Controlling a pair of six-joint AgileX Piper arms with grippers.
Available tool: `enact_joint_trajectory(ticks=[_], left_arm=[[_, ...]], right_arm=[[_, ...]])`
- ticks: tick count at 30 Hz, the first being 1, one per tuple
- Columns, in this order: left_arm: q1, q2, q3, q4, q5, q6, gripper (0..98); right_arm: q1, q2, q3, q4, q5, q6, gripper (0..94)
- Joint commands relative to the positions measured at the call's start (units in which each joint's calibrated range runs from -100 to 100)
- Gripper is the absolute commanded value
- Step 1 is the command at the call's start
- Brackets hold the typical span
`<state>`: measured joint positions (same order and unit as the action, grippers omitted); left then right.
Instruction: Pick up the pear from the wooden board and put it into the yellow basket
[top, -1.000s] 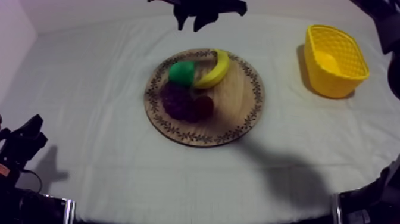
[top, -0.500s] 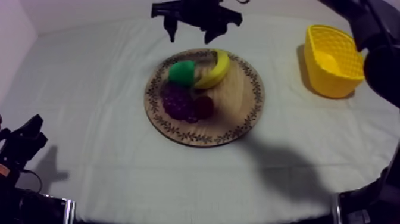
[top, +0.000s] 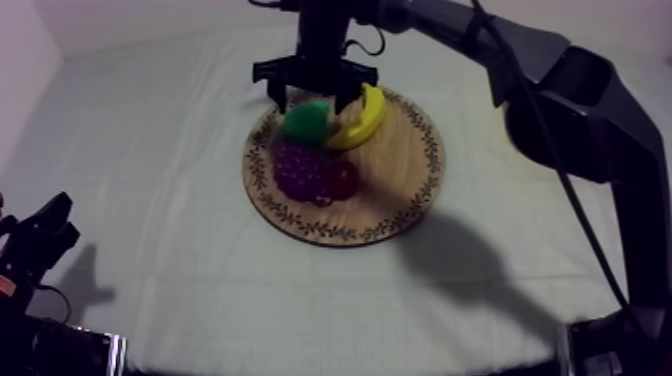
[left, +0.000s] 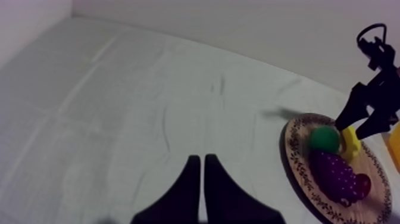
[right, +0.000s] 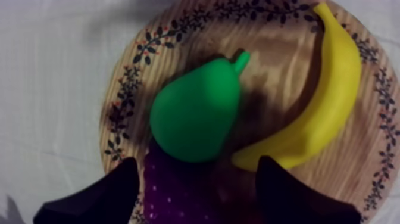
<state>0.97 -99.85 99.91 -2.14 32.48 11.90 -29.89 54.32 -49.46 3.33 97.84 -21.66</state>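
The smooth green pear (top: 305, 122) lies on the round wooden board (top: 400, 195). It is between the curved yellow banana (top: 365, 115) and the bumpy purple grapes (top: 298, 170). The right gripper (top: 312, 97) hangs over the pear, fingers wide apart. The left gripper (left: 199, 179) rests over the bare tabletop, fingers pressed together.

Grapes (right: 178, 193) partly behind pear (right: 193, 113), cut off at view's edge.

Soft, rather dim light falls from overhead on the grey-white clothed worktop (top: 150, 170). The black right arm (top: 560, 90) throws a broad, hazy shadow beside the round wooden board with a patterned rim (top: 405, 195). A darker shadow lies on the wood between the green pear (right: 193, 116) and the curved yellow banana (right: 324, 113).
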Motion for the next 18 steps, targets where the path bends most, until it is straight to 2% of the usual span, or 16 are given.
enact_joint_trajectory(ticks=[1, 11, 18], left_arm=[[0.01, 0.02, -0.02, 0.01, 0.02, 0.0, 0.1], [0.01, 0.02, -0.02, 0.01, 0.02, 0.0, 0.1], [0.01, 0.02, -0.02, 0.01, 0.02, 0.0, 0.1]], right_arm=[[-0.02, 2.63, -1.96, -0.05, 0.15, 0.12, 59.4], [0.16, 10.58, -10.51, 0.03, 0.15, 0.4, 58.8], [0.29, 14.63, -15.19, 0.37, 0.15, 0.65, 51.5]])
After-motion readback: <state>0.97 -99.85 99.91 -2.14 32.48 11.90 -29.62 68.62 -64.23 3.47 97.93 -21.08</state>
